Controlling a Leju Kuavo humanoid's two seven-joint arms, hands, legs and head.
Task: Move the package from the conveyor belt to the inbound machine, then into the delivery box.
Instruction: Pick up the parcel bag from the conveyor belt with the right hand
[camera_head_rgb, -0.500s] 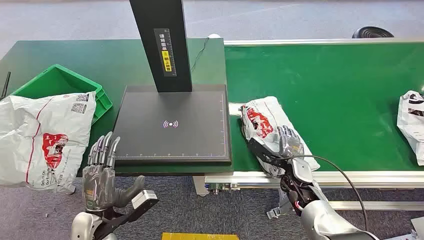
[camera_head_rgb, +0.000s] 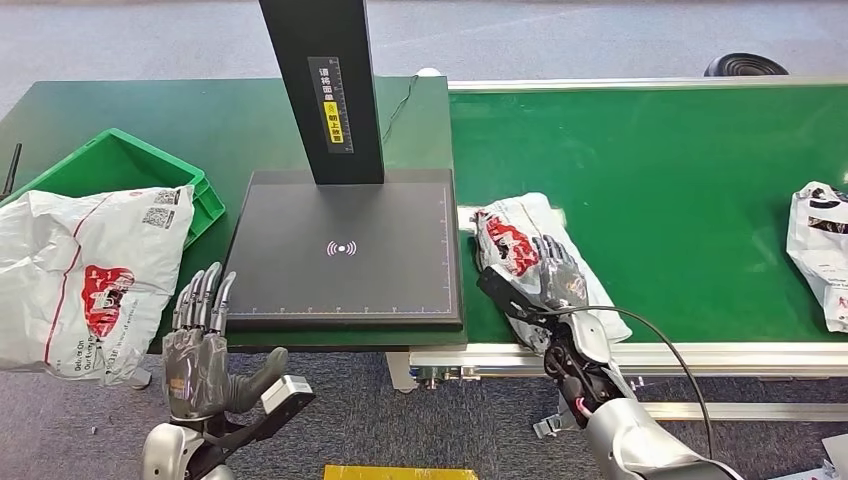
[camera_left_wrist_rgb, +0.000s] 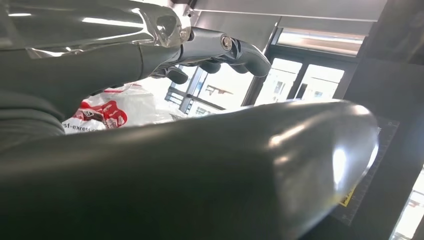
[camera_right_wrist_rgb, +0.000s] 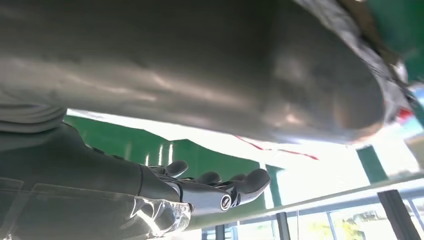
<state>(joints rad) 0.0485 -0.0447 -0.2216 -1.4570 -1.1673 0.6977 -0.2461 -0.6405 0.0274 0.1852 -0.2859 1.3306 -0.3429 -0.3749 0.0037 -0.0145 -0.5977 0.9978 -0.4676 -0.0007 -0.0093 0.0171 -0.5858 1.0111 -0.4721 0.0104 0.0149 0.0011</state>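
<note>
Stretching across the right side, long green conveyor belt (camera_head_rgb: 690, 190) with silver rails. Beside it, flat black inbound machine platform (camera_head_rgb: 345, 250) with tall black column (camera_head_rgb: 325, 80). Left of that, large white plastic mailer bag with red logo (camera_head_rgb: 85, 275) draped over green plastic delivery box (camera_head_rgb: 115, 165). On belt's near edge, just beside platform, white crumpled plastic package with red print (camera_head_rgb: 520, 250), long axis running from far-left toward near-right. Second white bag (camera_head_rgb: 820, 245) well apart at belt's right end. Right hand (camera_head_rgb: 555, 275) resting on package, fingers nearly straight, not gripping. Left hand (camera_head_rgb: 200, 345) empty before platform's near edge, fingers straight, thumb apart.
</note>
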